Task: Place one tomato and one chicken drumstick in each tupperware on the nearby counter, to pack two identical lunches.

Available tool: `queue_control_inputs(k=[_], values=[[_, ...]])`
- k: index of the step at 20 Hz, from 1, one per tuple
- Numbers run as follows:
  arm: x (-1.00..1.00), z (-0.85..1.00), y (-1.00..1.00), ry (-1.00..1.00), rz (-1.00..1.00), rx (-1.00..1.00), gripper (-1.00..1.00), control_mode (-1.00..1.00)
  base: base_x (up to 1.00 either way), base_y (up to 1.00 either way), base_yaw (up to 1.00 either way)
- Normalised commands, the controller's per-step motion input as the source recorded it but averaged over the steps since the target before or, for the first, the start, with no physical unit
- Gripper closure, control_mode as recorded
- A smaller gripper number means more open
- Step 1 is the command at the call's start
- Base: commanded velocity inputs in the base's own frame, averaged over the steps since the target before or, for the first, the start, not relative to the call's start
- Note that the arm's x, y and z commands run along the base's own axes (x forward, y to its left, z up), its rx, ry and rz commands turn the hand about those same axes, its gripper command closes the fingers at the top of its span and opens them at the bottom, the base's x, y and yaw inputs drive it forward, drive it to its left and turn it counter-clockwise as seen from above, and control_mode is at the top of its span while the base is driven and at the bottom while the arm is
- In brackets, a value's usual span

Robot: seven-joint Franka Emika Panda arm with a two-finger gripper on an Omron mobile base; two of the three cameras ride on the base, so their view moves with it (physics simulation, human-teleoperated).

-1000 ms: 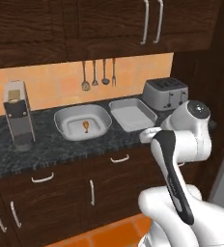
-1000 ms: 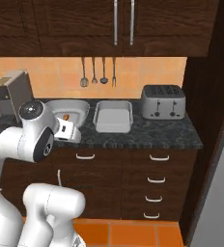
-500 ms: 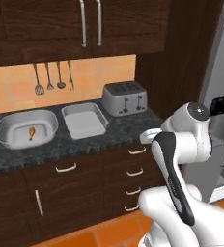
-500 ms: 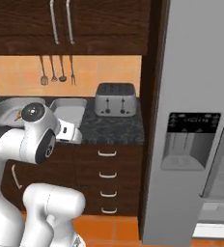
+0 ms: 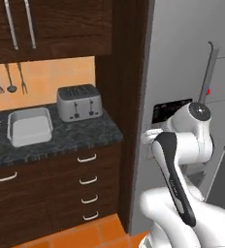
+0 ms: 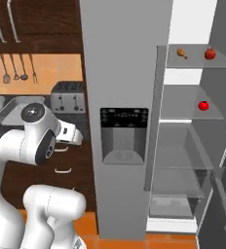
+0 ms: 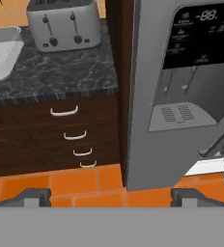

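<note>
tomatoes (image 6: pixel 210 53): 2 | drumstick (image 6: pixel 182 52): 1 | tupperware (image 5: pixel 29 127): 2 | toaster (image 5: pixel 78 102): 1 | hanging utensils (image 6: pixel 16 68): 4

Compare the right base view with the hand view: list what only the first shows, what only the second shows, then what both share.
Right base view alone: the open fridge compartment with its glass shelves, a brown chicken drumstick and a red tomato on the top shelf, and another red tomato one shelf lower.

Hand view alone: the orange tiled floor seen close, and the open gripper.

Both: the silver slotted toaster on the speckled stone counter, and the grey fridge door's dispenser panel.
</note>
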Motion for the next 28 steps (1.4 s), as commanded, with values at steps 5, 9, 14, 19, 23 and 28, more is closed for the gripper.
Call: queue_control_inputs(k=[5, 9, 14, 19, 23, 28], values=[[0.0, 0.0, 0.0, 0.0, 0.0, 0.0, -1.0, 1.0, 0.12, -1.0, 0.0], [0.0, 0.0, 0.0, 0.0, 0.0, 0.0, -1.0, 1.0, 0.24, -1.0, 0.0], [0.0, 0.0, 0.0, 0.0, 0.0, 0.0, -1.0, 1.0, 0.45, -0.83, 0.0], [0.0, 0.0, 0.0, 0.0, 0.0, 0.0, -1.0, 1.0, 0.72, -0.29, 0.0], [0.0, 0.0, 0.0, 0.0, 0.0, 0.0, -1.0, 1.0, 0.73, -0.18, 0.0], [0.23, -0.13, -0.39, 0.0, -0.05, 0.0, -1.0, -1.0, 0.25, -0.19, 0.0]])
